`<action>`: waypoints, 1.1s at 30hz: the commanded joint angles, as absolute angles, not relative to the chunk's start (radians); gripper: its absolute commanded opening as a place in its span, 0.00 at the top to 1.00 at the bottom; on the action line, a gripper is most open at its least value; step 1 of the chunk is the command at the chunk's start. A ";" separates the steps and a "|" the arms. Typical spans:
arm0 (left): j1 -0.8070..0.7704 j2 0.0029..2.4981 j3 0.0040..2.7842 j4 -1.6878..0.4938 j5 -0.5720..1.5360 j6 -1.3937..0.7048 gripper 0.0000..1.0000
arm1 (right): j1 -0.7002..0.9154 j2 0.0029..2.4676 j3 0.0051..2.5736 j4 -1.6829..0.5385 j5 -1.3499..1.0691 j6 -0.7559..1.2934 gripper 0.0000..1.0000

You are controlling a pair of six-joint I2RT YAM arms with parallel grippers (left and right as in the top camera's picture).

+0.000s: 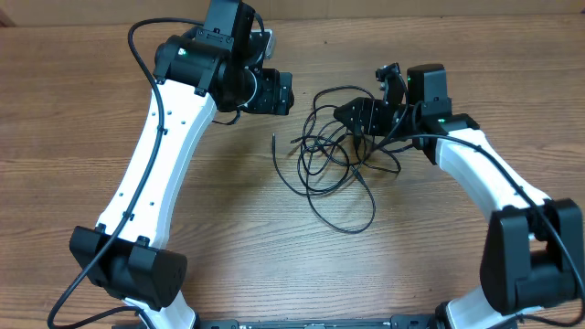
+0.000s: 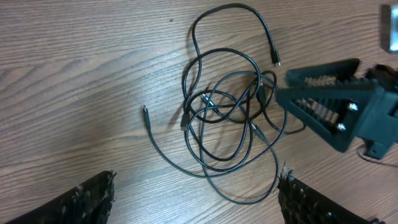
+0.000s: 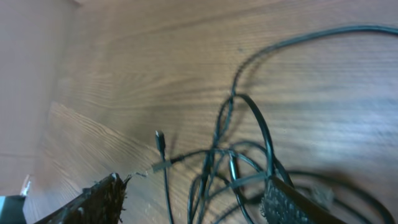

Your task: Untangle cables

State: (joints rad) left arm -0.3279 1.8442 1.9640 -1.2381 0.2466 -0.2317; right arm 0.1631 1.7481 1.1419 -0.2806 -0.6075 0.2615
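Observation:
Several thin black cables lie in a loose tangle in the middle of the wooden table, with free ends sticking out to the left and a loop trailing toward the front. In the left wrist view the tangle lies ahead of my left gripper, which is wide open and empty, above and to the left of it. My right gripper is open at the tangle's right upper edge and also shows in the left wrist view. In the right wrist view several strands run between its open fingers.
The wooden table extends all around the tangle. The white left arm crosses the left side and the right arm the right side. A plug end lies left of the tangle.

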 commanded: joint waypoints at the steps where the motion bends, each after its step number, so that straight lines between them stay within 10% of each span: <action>1: -0.334 1.859 1.965 -1.232 0.228 -0.216 0.15 | 0.158 1.803 1.145 -0.205 -0.683 0.257 0.30; 33: -0.334 1.859 1.965 -1.211 0.229 -0.240 0.07 | 0.237 2.014 1.148 -0.019 -0.698 0.319 0.50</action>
State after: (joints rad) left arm -0.3279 1.8446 1.9640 -1.2106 0.2409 -0.2329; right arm 0.2047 1.9926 1.1419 -0.0341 -0.6224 0.3161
